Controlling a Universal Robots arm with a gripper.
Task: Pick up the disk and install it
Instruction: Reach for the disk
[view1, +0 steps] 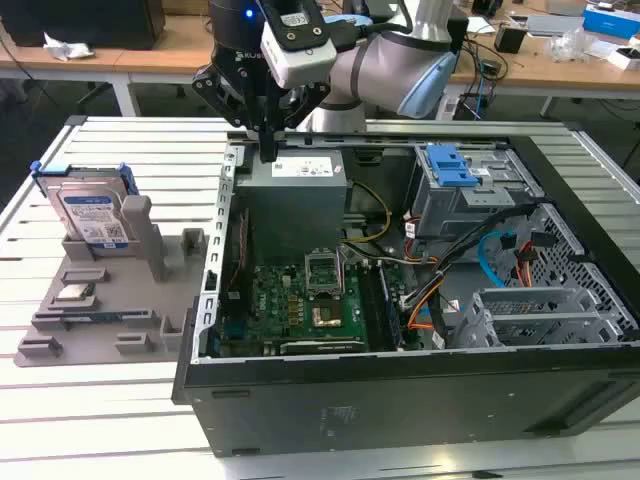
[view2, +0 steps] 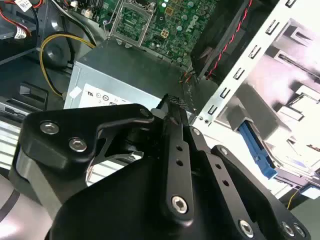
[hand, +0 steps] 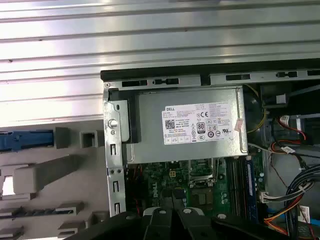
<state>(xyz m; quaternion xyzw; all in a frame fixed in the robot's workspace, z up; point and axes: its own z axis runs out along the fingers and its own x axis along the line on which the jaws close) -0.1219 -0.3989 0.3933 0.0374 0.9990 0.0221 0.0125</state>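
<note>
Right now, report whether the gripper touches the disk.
Apart. In the exterior view the gripper hangs over the power supply, while the disk stands in the grey holder at the exterior view's left.

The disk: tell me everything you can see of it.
The flat rectangular silver metal disk, blue-and-white labelled, sits framed in a blue plastic bracket. It stands on edge in the grey plastic holder tray, at the exterior view's left, outside the black computer case. Only bracket and tray touch it; the gripper is apart, over the case.
</note>
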